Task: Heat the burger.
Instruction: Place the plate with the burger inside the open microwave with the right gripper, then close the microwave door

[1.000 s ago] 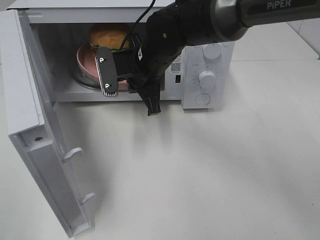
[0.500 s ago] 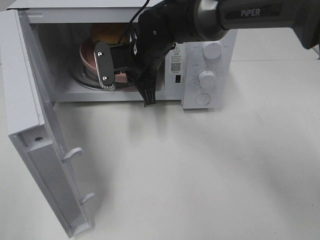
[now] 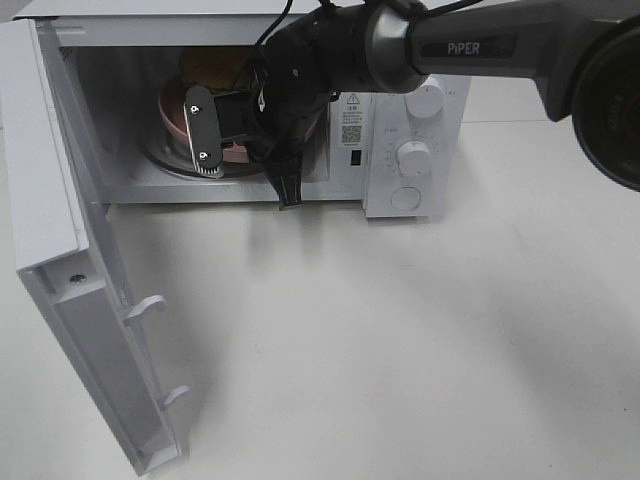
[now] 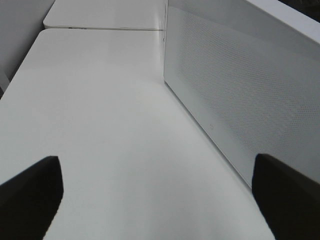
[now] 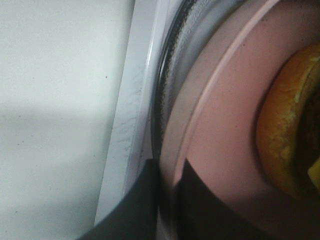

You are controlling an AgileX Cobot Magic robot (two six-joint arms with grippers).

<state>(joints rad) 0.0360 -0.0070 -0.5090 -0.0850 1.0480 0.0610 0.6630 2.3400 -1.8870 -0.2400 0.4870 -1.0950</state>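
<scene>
Right jaws pinch plate (image 5: 220, 125) rim just inside microwave (image 3: 432, 190).

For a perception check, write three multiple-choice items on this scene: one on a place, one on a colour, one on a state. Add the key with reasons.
1. Where is the burger?
A) on the table
B) on the plate inside the microwave
C) on top of the microwave

2. What colour is the plate?
A) blue
B) white
C) pink

3. How is the microwave's door?
A) swung wide open
B) shut
C) lying flat on the table

Key: 1 B, the burger shows above the plate inside the microwave; 2 C, the plate is pink in the high and right wrist views; 3 A, the door stands out to the left of the opening.
</scene>
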